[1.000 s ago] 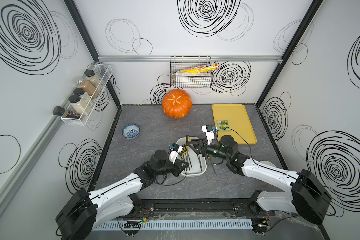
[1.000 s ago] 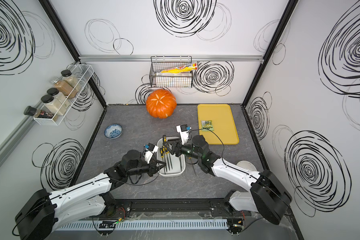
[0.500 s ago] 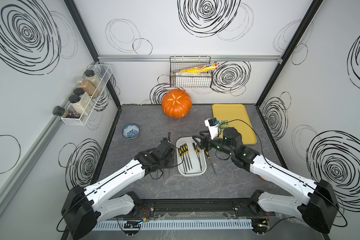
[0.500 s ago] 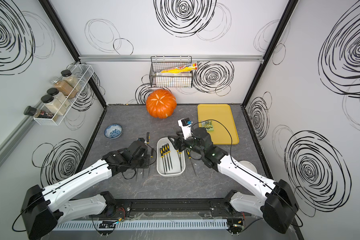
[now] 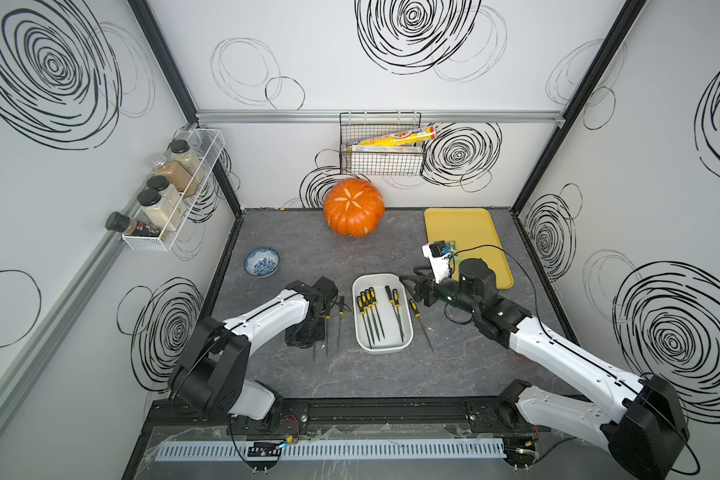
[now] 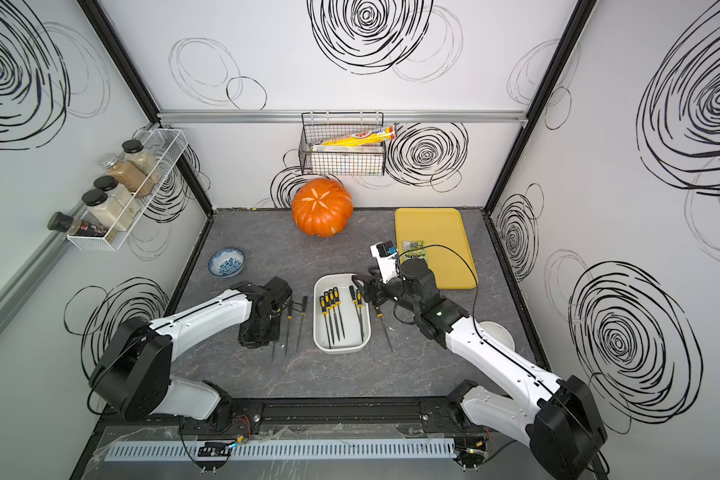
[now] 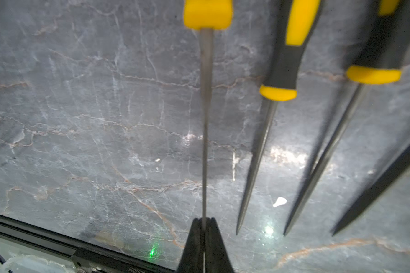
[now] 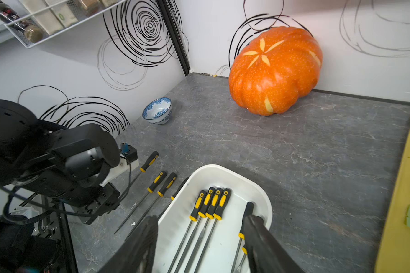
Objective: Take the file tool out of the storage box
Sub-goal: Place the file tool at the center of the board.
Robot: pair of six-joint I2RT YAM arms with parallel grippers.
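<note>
Left wrist view: my left hand [image 7: 203, 223] pinches the thin tip of a yellow-collared steel file tool [image 7: 205, 106] over the grey worktop [image 7: 92, 141], outside the white plastic storage box [image 5: 384, 349]; such slight purchase could let it swivel.

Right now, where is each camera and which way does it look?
Top views: high above, looking down at the table; left arm, right arm show.
Left wrist: on left arm, facing the table; left gripper shut on a file.
Right wrist: on right arm, facing storage box and pumpkin; open right gripper shows.
Shared by top and right wrist views: storage box, pumpkin.
</note>
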